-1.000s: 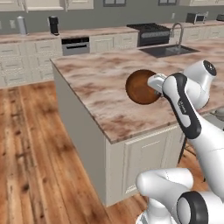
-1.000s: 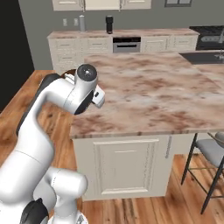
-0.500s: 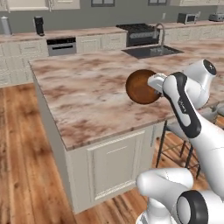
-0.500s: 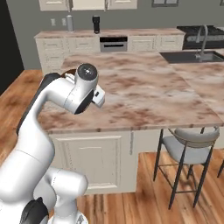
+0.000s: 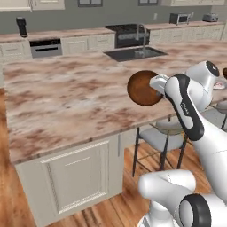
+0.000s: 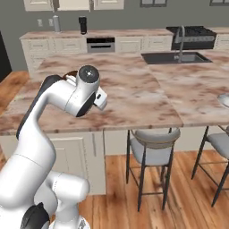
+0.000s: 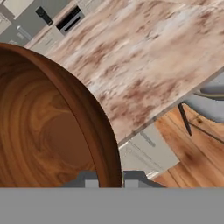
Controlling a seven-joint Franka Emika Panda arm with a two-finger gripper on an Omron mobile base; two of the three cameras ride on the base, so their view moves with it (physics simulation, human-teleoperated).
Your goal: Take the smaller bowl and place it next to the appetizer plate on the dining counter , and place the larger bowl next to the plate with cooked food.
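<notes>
Left base view: the white arm reaches forward over the near edge of the large island bench with a brown-and-cream marbled stone top. At its end a small round dark reddish-brown wooden bowl is carried on edge, its hollow facing the camera, lifted clear above the stone. A grey stool stands tucked under the bench edge just below the bowl.

Right base view: the arm's white wrist hides most of the bowl; only a sliver of its dark rim peeks out beside the wrist, over the bench. Two grey stools stand along the near side.

Hand view: the bowl's grained hollow lies to the left, and its rim runs down between the two dark fingertips of the jaws, which are clenched on that rim. Beyond it lie the marbled top and the wooden floor.
</notes>
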